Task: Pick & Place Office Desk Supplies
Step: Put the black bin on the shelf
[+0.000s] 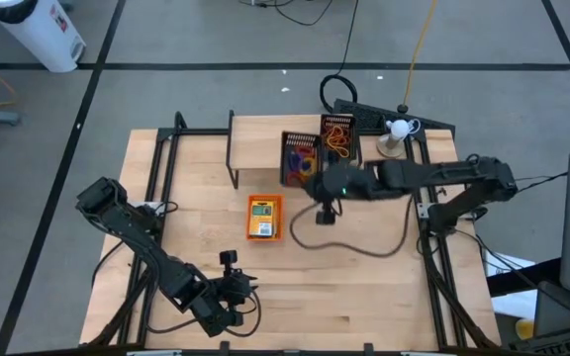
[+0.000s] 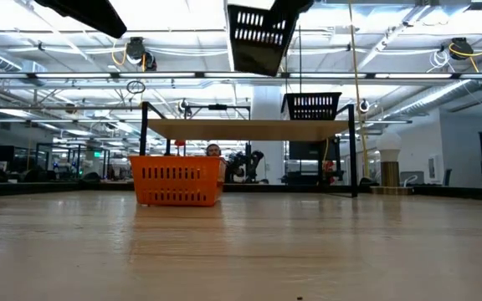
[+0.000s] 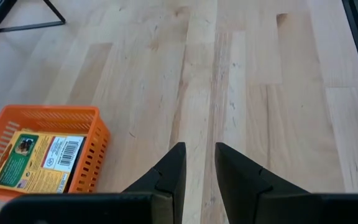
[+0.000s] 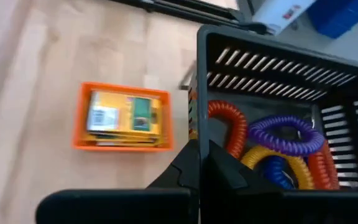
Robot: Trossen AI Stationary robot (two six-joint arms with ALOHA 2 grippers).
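A black mesh tray [image 4: 278,93] holding coiled loops in orange, purple, yellow and blue hangs high above the table [image 2: 262,33], with my right gripper [image 4: 202,158] shut on it. On the tabletop left of it, an orange tray [image 1: 263,218] rests on its base with a yellow-and-green crayon box [image 3: 39,160] lying flat inside. A second black mesh tray [image 1: 338,136] with orange loops stands on the wooden riser [image 2: 249,127]. Near the table's front left, my left gripper [image 3: 199,163] is open over bare wood. My right gripper pinches one side wall of the black mesh tray [image 4: 198,118], at its upper rim, one finger inside the tray and one outside. The fingers come from the table's right side, slanting down. The tray is lifted clear of the table and hangs tilted [image 2: 262,38].
The wooden riser [image 1: 265,138] on black legs spans the far middle of the table. A white lamp-like object [image 1: 396,132] stands at the far right, and a cable [image 1: 364,249] loops across the wood. Bare wood lies between the orange tray and the left gripper.
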